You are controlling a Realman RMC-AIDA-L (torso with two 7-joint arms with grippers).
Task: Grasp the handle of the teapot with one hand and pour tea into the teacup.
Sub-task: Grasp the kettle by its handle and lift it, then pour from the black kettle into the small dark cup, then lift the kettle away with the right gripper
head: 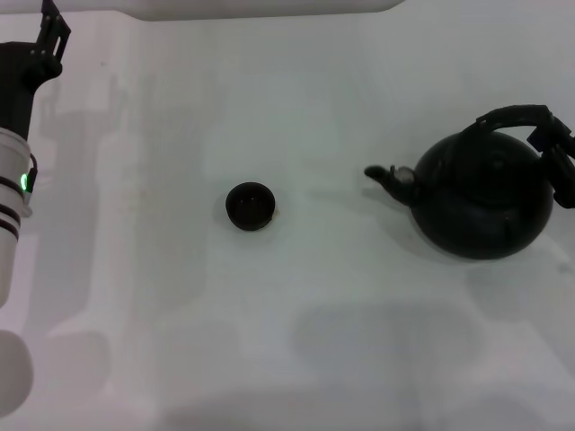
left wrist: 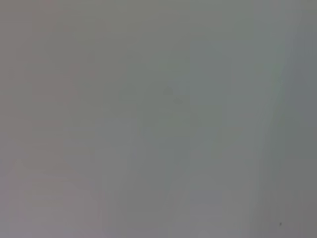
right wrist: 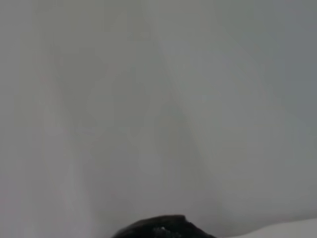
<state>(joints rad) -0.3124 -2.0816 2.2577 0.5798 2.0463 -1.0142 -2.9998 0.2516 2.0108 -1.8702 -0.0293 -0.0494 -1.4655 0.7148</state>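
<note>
The matte-black teapot (head: 482, 196) stands on the white table at the right, its short spout (head: 386, 176) pointing left toward the teacup. Its arched handle (head: 510, 115) rises over its top. My right gripper (head: 559, 160) is at the handle's right end, at the edge of the head view, close against it. The small black teacup (head: 250, 205) sits mid-table, well apart from the spout. A dark rounded bit of the teapot (right wrist: 162, 227) shows at the edge of the right wrist view. No tea is visible. My left gripper (head: 49, 31) is parked at the far left, away from both.
The white table (head: 296, 341) carries only the teapot and teacup. The left arm's white and black body (head: 13, 180) stands along the left edge. The left wrist view shows only plain white surface.
</note>
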